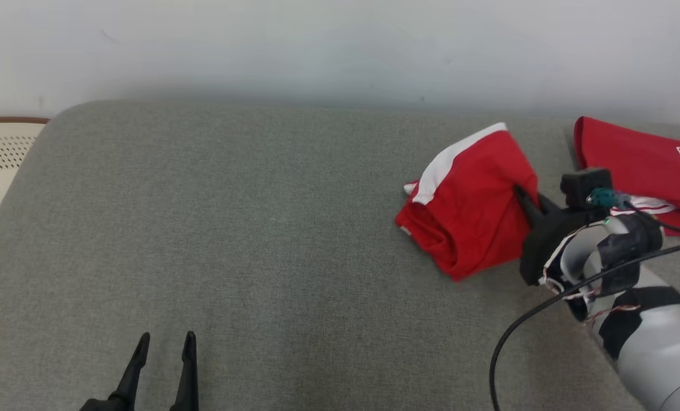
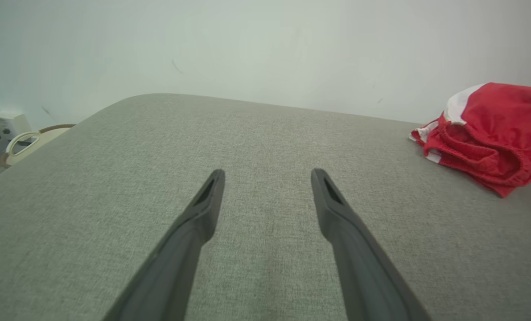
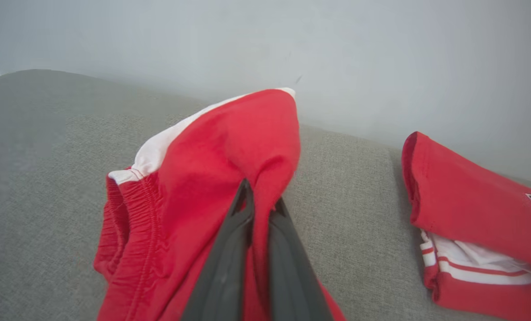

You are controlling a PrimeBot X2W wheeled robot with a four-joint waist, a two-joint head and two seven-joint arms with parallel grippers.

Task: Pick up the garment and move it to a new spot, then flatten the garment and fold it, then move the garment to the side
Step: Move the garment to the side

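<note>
At the near left edge of the grey cushion [image 1: 260, 240], the left gripper [image 1: 167, 338] hovers with its 2 fingers spread wide, holding nothing. Toward the cushion's far right, the right gripper [image 3: 263, 195] is clenched on a fold of the red shorts [image 1: 465, 222], which sit bunched on the cushion. The pinch looks thin, so I judge the lift should rise slowly and straight. It can then carry toward the cushion's bare middle without dragging trailing cloth across the red jersey [image 1: 636, 154] at the cushion's far right edge, below the wall [image 1: 317, 45].
</note>
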